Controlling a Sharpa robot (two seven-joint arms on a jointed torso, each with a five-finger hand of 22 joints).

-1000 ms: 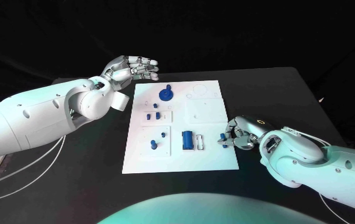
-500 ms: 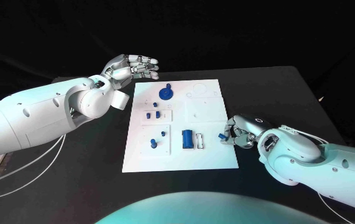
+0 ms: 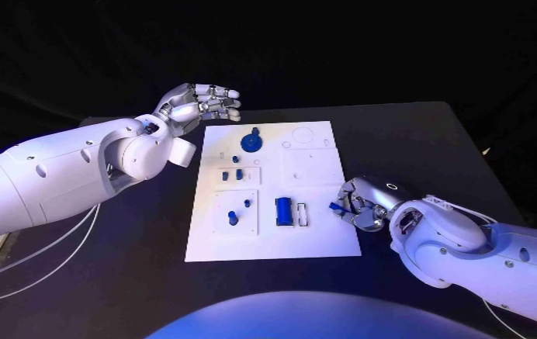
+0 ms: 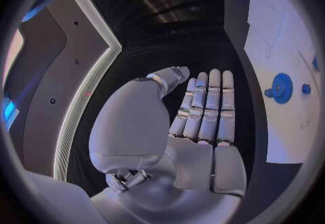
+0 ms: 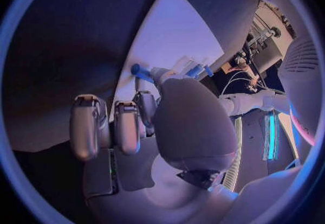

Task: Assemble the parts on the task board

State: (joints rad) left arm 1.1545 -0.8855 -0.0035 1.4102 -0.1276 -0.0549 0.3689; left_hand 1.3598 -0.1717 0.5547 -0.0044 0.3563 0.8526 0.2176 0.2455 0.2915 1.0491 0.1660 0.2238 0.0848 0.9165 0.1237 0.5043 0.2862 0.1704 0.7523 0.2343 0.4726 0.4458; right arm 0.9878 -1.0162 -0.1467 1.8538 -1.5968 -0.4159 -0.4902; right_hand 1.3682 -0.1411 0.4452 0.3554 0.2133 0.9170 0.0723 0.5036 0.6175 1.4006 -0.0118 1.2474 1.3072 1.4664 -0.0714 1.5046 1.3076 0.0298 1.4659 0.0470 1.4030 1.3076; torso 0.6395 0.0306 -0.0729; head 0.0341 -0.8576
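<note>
The white task board [image 3: 319,238] lies in the middle of the black table. On it are a blue gear [image 3: 251,141], four small blue pieces [image 3: 230,174], a blue peg [image 3: 233,217] and a blue block [image 3: 284,211]. My right hand [image 3: 362,204] sits at the board's right edge and pinches a small blue part [image 3: 336,208]. In the right wrist view that part [image 5: 141,71] sticks out between the thumb and a finger of the right hand [image 5: 159,121], over the board [image 5: 176,34]. My left hand [image 3: 205,103] hovers off the board's far left corner, fingers stretched out, holding nothing.
In the left wrist view the left hand [image 4: 200,121] hovers open beside the board [image 4: 271,50], with the gear [image 4: 281,81] close by. Bare black table [image 3: 425,137] surrounds the board on all sides.
My right hand has turned slightly at the board's right edge, keeping the small blue part. The left hand has not moved.
</note>
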